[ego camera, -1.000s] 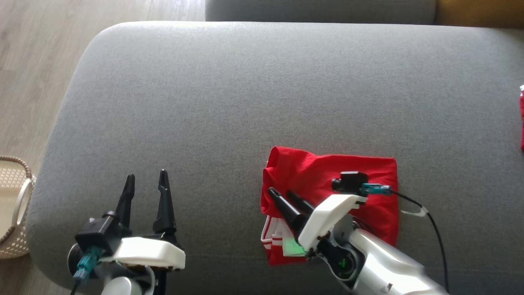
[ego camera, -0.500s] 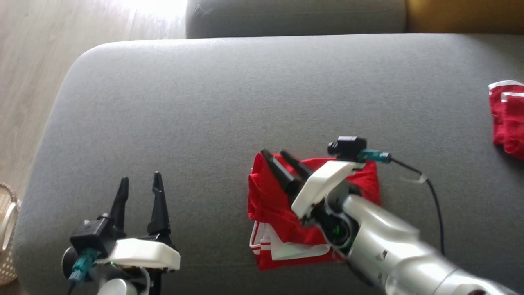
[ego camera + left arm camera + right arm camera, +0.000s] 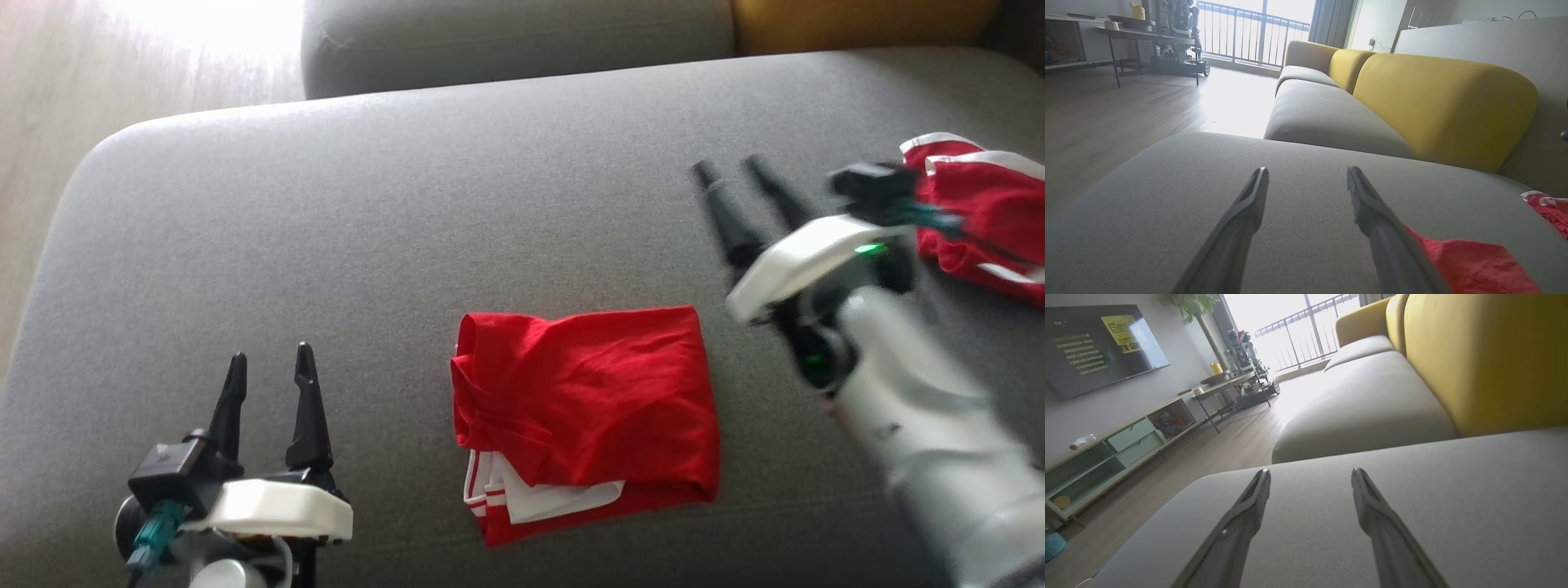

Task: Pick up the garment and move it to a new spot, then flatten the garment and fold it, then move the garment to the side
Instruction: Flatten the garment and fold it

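A folded red garment (image 3: 584, 408) with white trim at its lower left lies on the grey sofa cushion (image 3: 392, 212), near the front edge; its corner also shows in the left wrist view (image 3: 1470, 265). My right gripper (image 3: 731, 167) is open and empty, lifted up and to the right of the garment, clear of it. The left gripper (image 3: 269, 363) stands open at the lower left, apart from the garment, nothing between its fingers (image 3: 1249, 204). In the right wrist view the open right gripper (image 3: 1310, 473) points over bare cushion.
A second red and white cloth (image 3: 980, 204) lies at the cushion's right edge, behind my right wrist. Another grey seat (image 3: 514, 33) and a yellow backrest (image 3: 857, 20) lie beyond. Wooden floor (image 3: 49, 122) is to the left.
My right gripper rose off the folded garment and swung up and to the right, leaving it lying flat. The camera turned right, bringing the second red cloth into view. The left arm held still.
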